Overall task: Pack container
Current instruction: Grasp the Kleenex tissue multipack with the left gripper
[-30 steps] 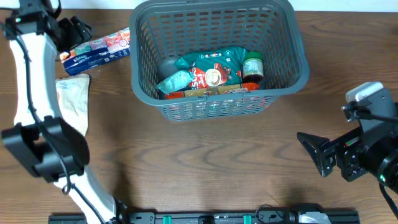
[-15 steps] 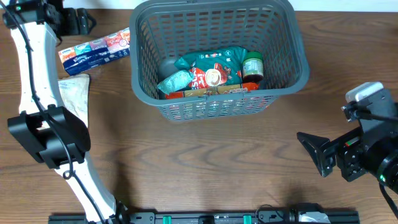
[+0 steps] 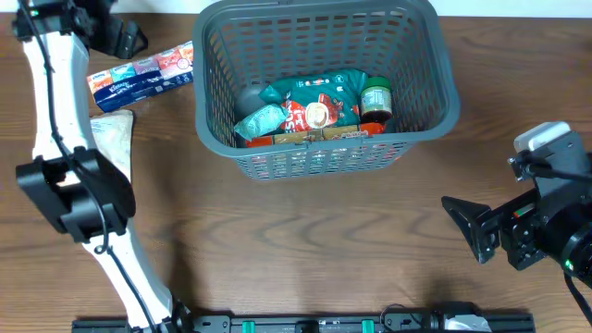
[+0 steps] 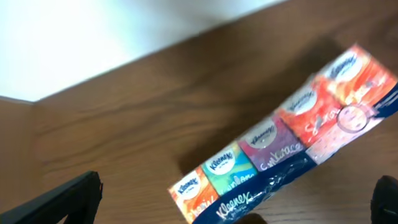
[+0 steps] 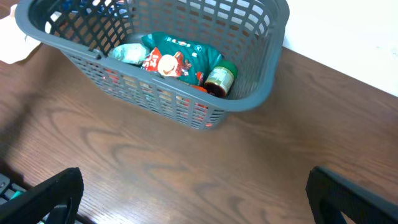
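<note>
The grey lattice-walled plastic container [image 3: 319,8] sits at twelve o'clock, the left gripper [image 3: 125,36] gapes over a glossy rectangular tissue pack [image 3: 141,74] at ten, and the right gripper [image 3: 462,229] gapes empty at four.

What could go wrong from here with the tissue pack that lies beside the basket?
The tissue pack is long and lies slanted near the open left tool; gripped near one end, it might tilt or slip. It lies close to the container, so a low carry could catch its rim. The green pouch and jar crowd the near side, so it may land askew.
</note>
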`<action>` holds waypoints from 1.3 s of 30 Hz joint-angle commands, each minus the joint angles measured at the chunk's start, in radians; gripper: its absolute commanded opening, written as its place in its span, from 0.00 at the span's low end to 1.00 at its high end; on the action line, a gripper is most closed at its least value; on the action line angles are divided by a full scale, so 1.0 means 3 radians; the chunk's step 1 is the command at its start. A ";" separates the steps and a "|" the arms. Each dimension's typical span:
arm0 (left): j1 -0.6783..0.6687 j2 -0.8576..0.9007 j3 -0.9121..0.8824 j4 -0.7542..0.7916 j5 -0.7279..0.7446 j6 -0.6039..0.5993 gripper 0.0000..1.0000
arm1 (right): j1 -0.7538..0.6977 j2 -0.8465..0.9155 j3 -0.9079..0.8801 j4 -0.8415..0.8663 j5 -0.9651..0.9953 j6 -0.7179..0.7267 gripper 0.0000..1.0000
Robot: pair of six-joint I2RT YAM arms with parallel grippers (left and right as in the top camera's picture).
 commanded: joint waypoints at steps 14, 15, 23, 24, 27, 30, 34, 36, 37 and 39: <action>-0.0103 0.0726 0.0056 0.0128 0.0057 0.0277 0.99 | 0.0020 -0.0006 0.0003 -0.0009 0.0010 0.0033 0.99; -0.0117 0.0745 0.0056 0.0127 0.0057 0.0304 0.99 | 0.0020 -0.0006 0.0003 -0.0009 0.0009 0.0033 0.99; -0.0198 0.0910 0.0048 0.0128 0.0058 0.0323 0.99 | 0.0022 -0.0006 0.0003 -0.0009 0.0009 0.0033 0.99; -0.0198 0.0930 0.0048 0.0130 0.0058 0.0323 0.99 | 0.0020 -0.0006 0.0003 -0.0009 0.0010 0.0033 0.99; -0.0198 0.0978 0.0048 0.0140 0.0061 0.0320 0.99 | 0.0020 -0.0006 0.0003 -0.0009 0.0009 0.0033 0.99; -0.0198 0.1002 0.0048 0.0151 0.0069 0.0319 0.99 | 0.0020 -0.0006 0.0003 -0.0009 0.0009 0.0033 0.99; -0.0188 0.1003 0.0048 0.0155 0.0172 0.0319 1.00 | 0.0020 -0.0006 0.0003 -0.0009 0.0009 0.0033 0.99; -0.0186 0.1003 0.0048 0.0150 0.0172 0.0318 0.96 | 0.0020 -0.0006 0.0003 -0.0009 0.0009 0.0033 0.99; -0.0186 0.1003 0.0048 0.0149 0.0172 0.0317 0.91 | 0.0020 -0.0006 0.0003 -0.0009 0.0009 0.0033 0.99; -0.0186 0.1003 0.0048 0.0150 0.0172 0.0305 0.74 | 0.0022 -0.0006 0.0003 -0.0009 0.0009 0.0033 0.99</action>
